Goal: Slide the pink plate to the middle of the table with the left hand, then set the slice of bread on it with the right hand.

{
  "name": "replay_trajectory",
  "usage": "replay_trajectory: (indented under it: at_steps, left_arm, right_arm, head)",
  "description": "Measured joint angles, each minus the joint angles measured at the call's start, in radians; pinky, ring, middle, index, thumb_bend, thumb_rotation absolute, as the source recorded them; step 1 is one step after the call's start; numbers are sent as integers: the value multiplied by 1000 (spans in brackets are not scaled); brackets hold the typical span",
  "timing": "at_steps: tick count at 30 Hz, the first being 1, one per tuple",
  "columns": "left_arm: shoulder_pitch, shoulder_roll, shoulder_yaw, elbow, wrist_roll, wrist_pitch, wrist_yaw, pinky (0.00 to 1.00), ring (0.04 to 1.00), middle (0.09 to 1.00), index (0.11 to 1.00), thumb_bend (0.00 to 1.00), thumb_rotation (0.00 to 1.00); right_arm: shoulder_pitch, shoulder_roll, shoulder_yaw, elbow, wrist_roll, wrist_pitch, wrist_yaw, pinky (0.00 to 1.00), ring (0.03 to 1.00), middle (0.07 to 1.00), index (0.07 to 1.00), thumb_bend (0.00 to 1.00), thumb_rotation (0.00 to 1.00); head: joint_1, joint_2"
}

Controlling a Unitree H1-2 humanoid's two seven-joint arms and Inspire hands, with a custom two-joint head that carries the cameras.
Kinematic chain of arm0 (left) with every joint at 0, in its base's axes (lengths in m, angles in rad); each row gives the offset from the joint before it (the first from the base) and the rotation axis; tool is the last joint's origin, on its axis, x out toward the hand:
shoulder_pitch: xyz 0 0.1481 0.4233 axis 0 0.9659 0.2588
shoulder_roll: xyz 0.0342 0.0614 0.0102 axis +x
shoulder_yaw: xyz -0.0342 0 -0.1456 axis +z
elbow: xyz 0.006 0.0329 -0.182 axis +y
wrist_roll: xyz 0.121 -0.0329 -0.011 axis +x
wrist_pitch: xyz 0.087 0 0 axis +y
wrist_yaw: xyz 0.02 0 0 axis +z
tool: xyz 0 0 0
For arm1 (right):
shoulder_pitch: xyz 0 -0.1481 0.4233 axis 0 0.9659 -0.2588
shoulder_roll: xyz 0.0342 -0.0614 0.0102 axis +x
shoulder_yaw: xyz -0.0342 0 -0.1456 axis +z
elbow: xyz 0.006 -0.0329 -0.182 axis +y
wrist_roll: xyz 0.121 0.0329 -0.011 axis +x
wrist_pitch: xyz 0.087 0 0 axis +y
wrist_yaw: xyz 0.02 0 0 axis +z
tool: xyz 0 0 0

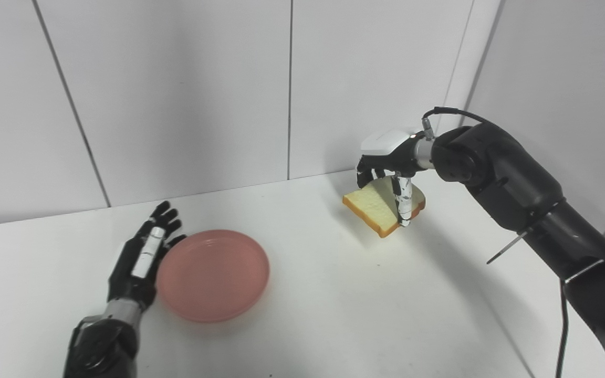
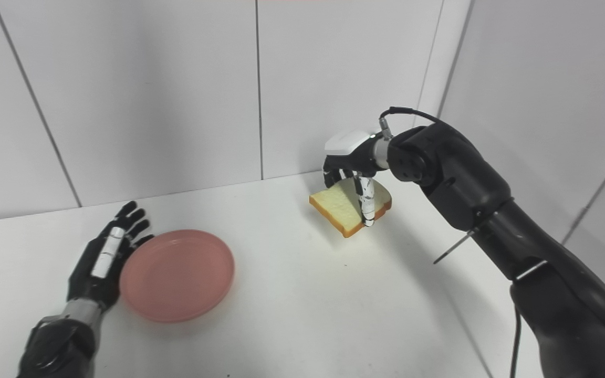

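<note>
Slice of bread [image 1: 378,206]: held clear of the counter [image 1: 334,294] in the right robot hand [image 1: 386,163], tilted, lower crust corner pointing down toward the near side; its shadow falls on the surface below. Right robot hand closed on the slice from above, one finger [image 1: 403,202] crossing the face of the bread, the others behind the top edge. No lettering readable on the bread, the plate or either hand. Pink plate [image 1: 213,275]: flat on the counter at the left, well apart from the bread. Left robot hand [image 1: 142,257] lies just beside the plate's left rim, fingers extended and spread, holding nothing; whether it touches the rim cannot be told. White panelled wall [image 1: 176,94] behind; bread near the back right corner.
</note>
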Motion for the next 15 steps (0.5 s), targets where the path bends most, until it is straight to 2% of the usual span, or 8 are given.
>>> replay_trajectory:
  at_steps: [4,9,15]
  left_arm:
    - [-4,-12,0,8,0,-5,21,794,893,893,862,821,655]
    - [-8,-32,-9,10,30,-8,59,780,886,886,860,799,666]
    - [-11,-60,-12,11,44,-10,83,780,898,893,868,796,684]
  right_arm:
    - [-30,52,26,-12,-14,-14,5,600,678,713,494,525,148]
    - [-59,120,54,-8,-32,-46,-11,588,672,710,494,524,148]
    - [-85,206,86,27,-39,-72,-21,567,651,704,493,524,148]
  head:
    - [38,-2]
    - [98,-5]
    - [133,-8]
